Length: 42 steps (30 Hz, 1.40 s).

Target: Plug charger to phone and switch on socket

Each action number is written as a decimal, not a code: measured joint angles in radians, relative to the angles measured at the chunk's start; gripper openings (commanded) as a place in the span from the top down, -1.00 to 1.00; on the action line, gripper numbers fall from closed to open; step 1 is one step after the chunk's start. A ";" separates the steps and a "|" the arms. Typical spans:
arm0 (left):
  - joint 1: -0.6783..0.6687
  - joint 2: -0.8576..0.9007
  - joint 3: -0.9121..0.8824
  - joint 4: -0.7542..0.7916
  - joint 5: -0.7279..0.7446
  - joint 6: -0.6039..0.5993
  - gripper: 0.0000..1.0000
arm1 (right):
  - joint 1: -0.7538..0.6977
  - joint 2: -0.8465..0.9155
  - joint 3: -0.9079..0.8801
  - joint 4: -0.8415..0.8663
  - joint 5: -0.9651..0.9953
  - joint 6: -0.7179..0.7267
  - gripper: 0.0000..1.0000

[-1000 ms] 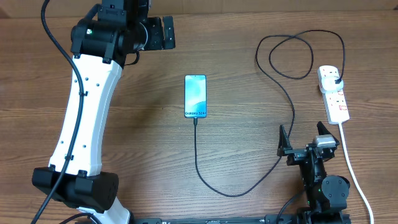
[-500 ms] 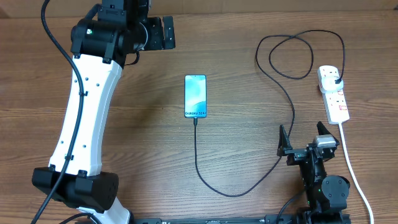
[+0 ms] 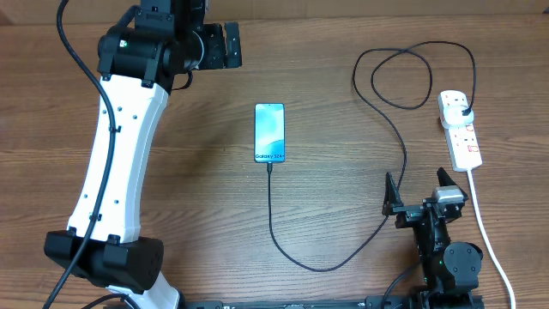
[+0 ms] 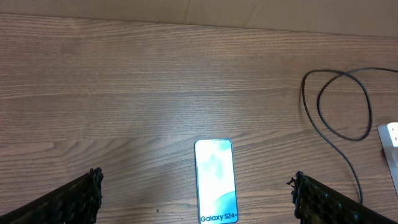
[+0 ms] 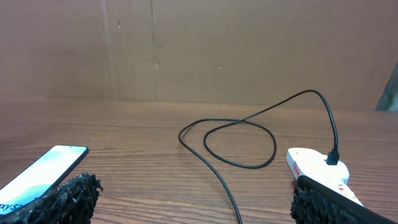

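Phone slim rectangle; charger thin, looped.

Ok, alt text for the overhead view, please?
A phone lies screen up on the table, the black charger cable running from its near end through a curve and loop to a plug in the white socket at right. The left gripper and right gripper stand open, touching nothing.
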 measured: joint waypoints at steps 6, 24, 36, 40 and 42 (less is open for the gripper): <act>0.000 0.000 0.000 0.000 0.000 0.000 -0.99 | 0.000 0.000 0.000 0.000 -0.001 0.000 -1.00; 0.000 -0.058 -0.116 -0.111 -0.090 0.005 -1.00 | 0.000 0.000 0.000 0.000 0.000 0.000 -1.00; 0.020 -0.613 -0.783 0.008 -0.163 0.008 -1.00 | 0.000 0.000 0.000 0.001 0.000 0.000 -1.00; 0.103 -0.806 -0.972 0.076 -0.166 0.008 -1.00 | 0.000 -0.001 0.000 0.000 -0.001 0.000 -1.00; 0.140 -0.895 -1.081 0.126 -0.163 0.020 -1.00 | 0.000 -0.001 0.000 -0.001 0.000 0.000 -1.00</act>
